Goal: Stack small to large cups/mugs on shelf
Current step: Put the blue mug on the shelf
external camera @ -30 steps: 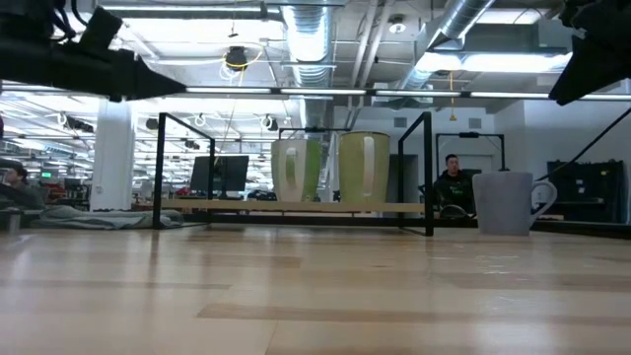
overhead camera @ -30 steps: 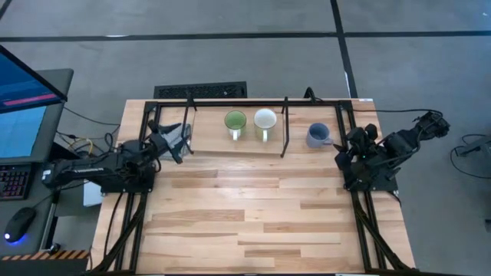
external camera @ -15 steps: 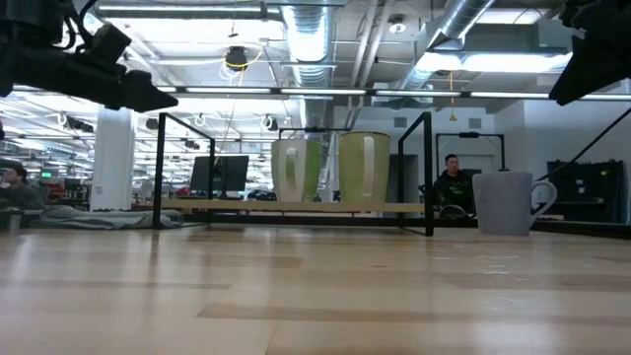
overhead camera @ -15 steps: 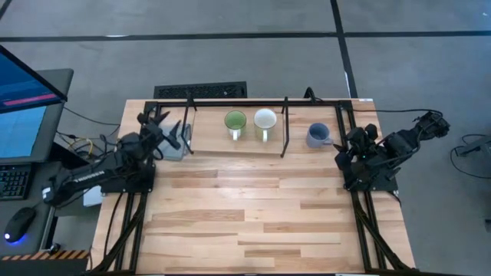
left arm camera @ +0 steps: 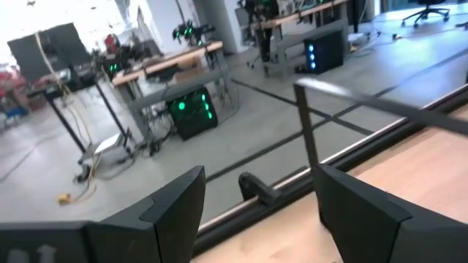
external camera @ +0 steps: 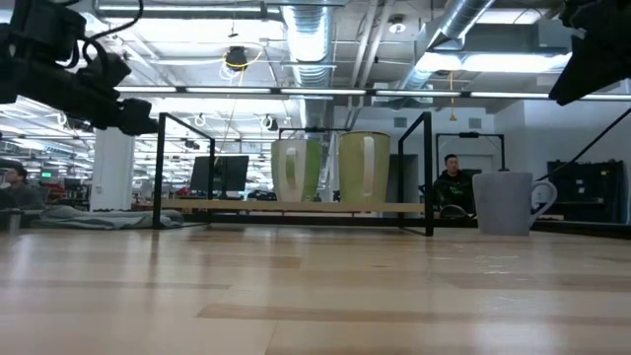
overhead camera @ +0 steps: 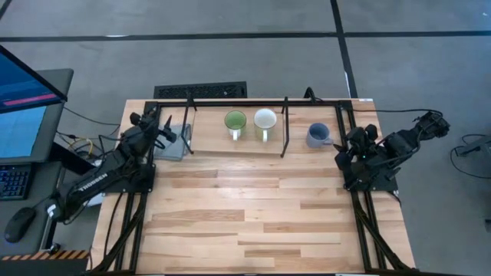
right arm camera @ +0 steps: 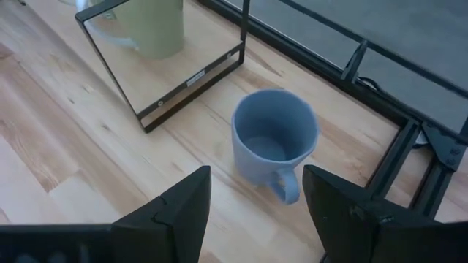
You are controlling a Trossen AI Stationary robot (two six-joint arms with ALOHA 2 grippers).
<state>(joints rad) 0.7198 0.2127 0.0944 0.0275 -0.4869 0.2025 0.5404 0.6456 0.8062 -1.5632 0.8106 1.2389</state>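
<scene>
The blue-grey mug (overhead camera: 317,136) stands upright on the table (overhead camera: 253,207), just outside the shelf (overhead camera: 230,144) past its right-hand black rod (overhead camera: 285,126); its handle points away from the shelf, toward the right gripper (overhead camera: 344,153); in the right wrist view the mug (right arm camera: 274,139) sits just ahead of that gripper's two dark fingers (right arm camera: 172,212), which are spread wide with nothing between them and touch nothing; the mug is near them but clearly apart. On the shelf the green mug (overhead camera: 235,123) and the white mug (overhead camera: 265,121) stand side by side, close together, the white one nearer the blue-grey mug; from the low view both (external camera: 297,169) (external camera: 364,168) rest on the light shelf board (external camera: 296,206), slightly raised above the table, while the blue-grey mug (external camera: 506,202) stands lower on the table beside the frame.

The left gripper (overhead camera: 165,132) is raised at the shelf's left end, well apart from all three mugs; its wrist view shows its fingers (left arm camera: 179,208) parted and empty, facing out over the table's edge toward the room; a grey pad (overhead camera: 175,144) lies on the table beside that end of the shelf, under the gripper. Beyond the table, in the low view, a person (external camera: 454,183) sits far behind the shelf.
</scene>
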